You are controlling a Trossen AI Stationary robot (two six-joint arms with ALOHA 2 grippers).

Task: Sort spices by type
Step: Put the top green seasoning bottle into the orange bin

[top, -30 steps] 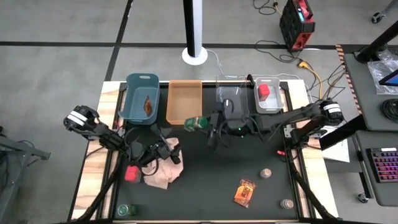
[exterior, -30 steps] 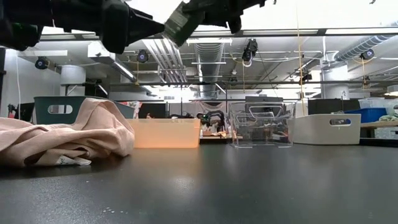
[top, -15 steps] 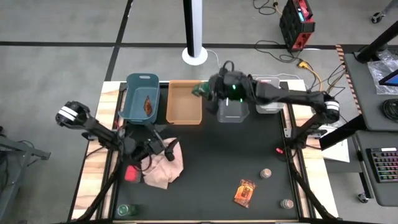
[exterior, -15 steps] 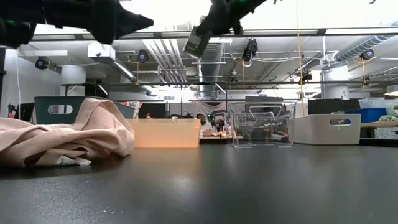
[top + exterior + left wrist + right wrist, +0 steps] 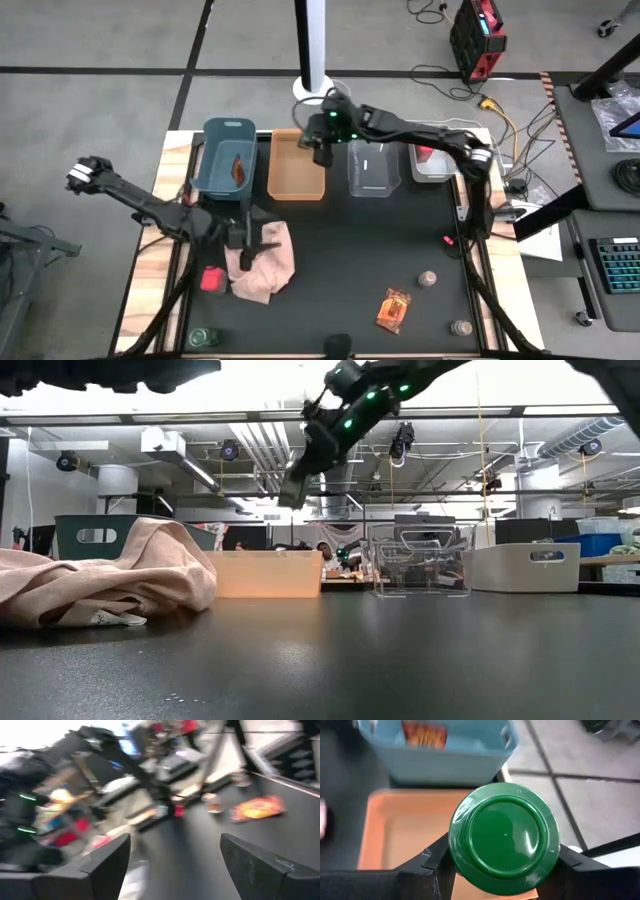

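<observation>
My right gripper (image 5: 318, 150) is shut on a green-capped jar (image 5: 505, 837) above the orange bin (image 5: 297, 170) at the table's far side; it also shows high up in the low view (image 5: 300, 480). My left gripper (image 5: 241, 243) is open and empty over the pink cloth (image 5: 268, 268); in the left wrist view (image 5: 182, 870) nothing is between its fingers. On the table lie a red boxy container (image 5: 212, 278), another green-capped jar (image 5: 203, 338), an orange foil packet (image 5: 393, 308) and two tan-lidded jars (image 5: 427, 278), (image 5: 461, 327). My right gripper pinches the jar between its two fingers (image 5: 427, 862), one on each side of the jar just under the green cap (image 5: 470, 870). The cap faces the wrist camera and hides the jar's body. The jar is lifted clear above the orange bin.
Four bins stand in a row at the far edge: a teal one (image 5: 215, 140) holding a foil packet (image 5: 238, 168), the orange one, a clear one (image 5: 372, 170) and a white one (image 5: 440, 165). The dark mat's middle (image 5: 370, 240) is bare.
My right gripper has carried the green-capped jar from just in front of the bins toward the table's far edge and then a little left, over the orange bin. My left arm has drawn back toward the left edge and risen; its gripper stays over the pink cloth.
</observation>
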